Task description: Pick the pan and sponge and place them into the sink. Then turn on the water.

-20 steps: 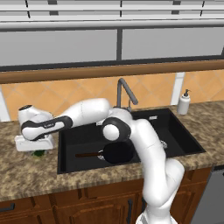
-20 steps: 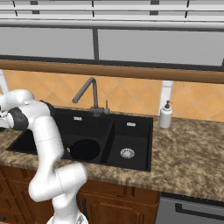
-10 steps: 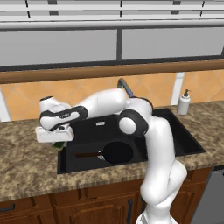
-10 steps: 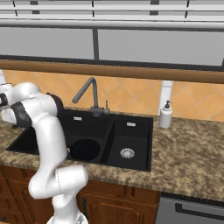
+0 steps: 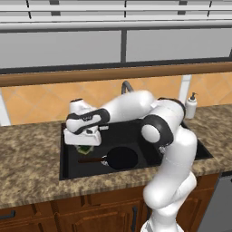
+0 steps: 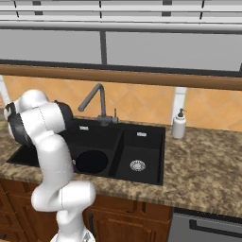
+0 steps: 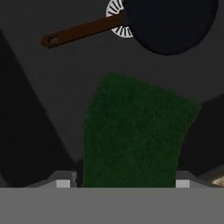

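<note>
My gripper (image 5: pixel 83 144) hangs over the left part of the sink's large basin (image 5: pixel 136 132), shut on the green sponge (image 5: pixel 84 148). In the hand view the sponge (image 7: pixel 135 135) sits between the two fingertips and reaches out over the dark basin floor (image 7: pixel 48 109). The black pan (image 5: pixel 121 158) lies on the floor of that basin, its brown handle (image 5: pixel 90 160) pointing left, just below and to the right of the sponge. The hand view has the pan (image 7: pixel 170 22) at the top, its handle (image 7: pixel 83 31) crossing the silver drain (image 7: pixel 117 19). From the right base, the pan (image 6: pixel 92 161) is partly behind my arm.
The dark gooseneck faucet (image 6: pixel 97 101) stands behind the sink (image 6: pixel 142 137), with no stream under it. A white soap dispenser (image 6: pixel 178 125) is on the speckled counter (image 6: pixel 203 165) to the right. The smaller basin has a silver drain (image 6: pixel 137 165).
My arm has swung right from the counter left of the sink, carrying the sponge over the sink's edge to above the large basin. The pan has not moved.
</note>
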